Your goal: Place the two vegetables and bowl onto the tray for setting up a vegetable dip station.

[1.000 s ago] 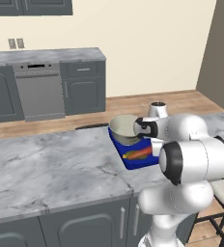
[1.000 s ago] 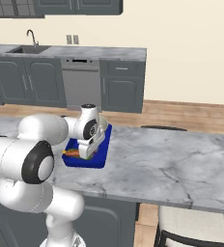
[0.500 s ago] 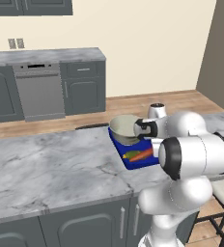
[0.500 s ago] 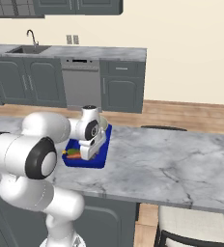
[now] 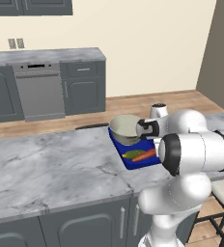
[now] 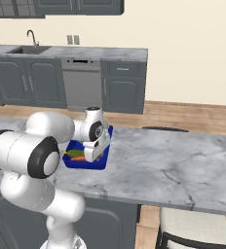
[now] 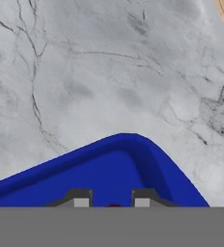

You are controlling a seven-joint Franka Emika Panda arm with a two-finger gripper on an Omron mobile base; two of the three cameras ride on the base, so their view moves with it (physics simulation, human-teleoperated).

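Over the grey marble counter [image 5: 51,164] we go, and there's the deep-blue tray [image 5: 129,161] near its far edge. The cucumber [image 5: 133,154] lies on the tray's near half with the orange carrot [image 5: 144,156] just beside it, to its right, both flat on the blue. Behind them the silvery bowl [image 5: 124,128] sits on the tray's far end. At the bowl's right rim is the gripper [image 5: 142,129], its fingers narrowly set and not on that rim. From the other side, the white hand covers the bowl, and the tray [image 6: 81,163] peeks out under it. Down the hand camera, the two fingertips [image 7: 80,198] stand close together over a rounded corner of the tray [image 7: 143,149], marble beyond.
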